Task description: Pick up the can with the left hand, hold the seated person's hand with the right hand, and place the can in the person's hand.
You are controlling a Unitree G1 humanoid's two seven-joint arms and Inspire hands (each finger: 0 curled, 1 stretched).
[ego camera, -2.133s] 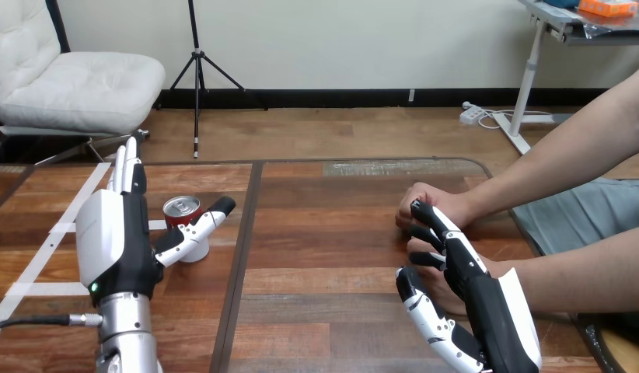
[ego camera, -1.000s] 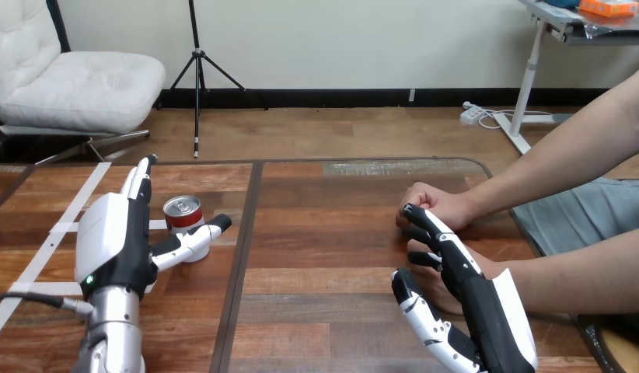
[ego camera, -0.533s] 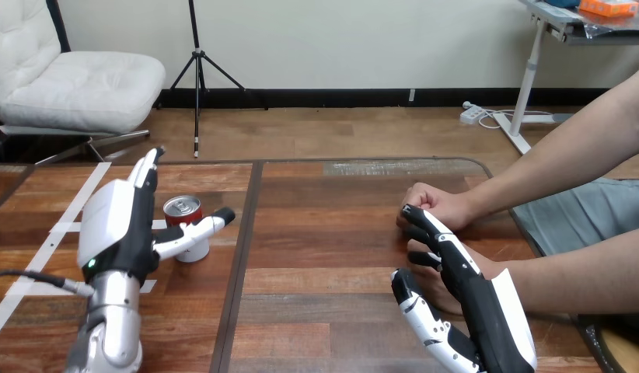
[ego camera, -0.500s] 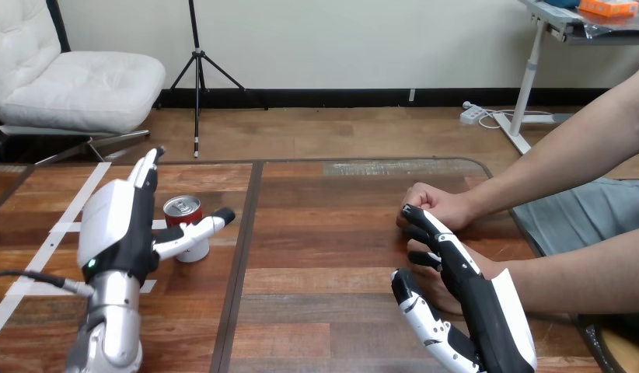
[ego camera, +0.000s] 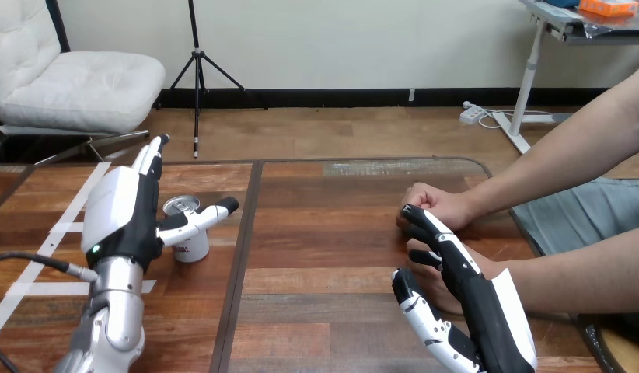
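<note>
- The can [ego camera: 190, 247] stands upright on the bench [ego camera: 324, 233], left of its seam and well apart from the person's nearer hand [ego camera: 427, 286], so a carry across looks due.
- The left hand [ego camera: 126, 217] is set side-on for a wrap grasp, its fingers [ego camera: 151, 154] straight, spread from the thumb and clamped on nothing.
- The can sits in that gap, with the thumb crossing its near upper side; I cannot tell whether they touch.
- The right hand [ego camera: 476, 291] hangs idle well above the person's nearer hand with straight fingers.
</note>
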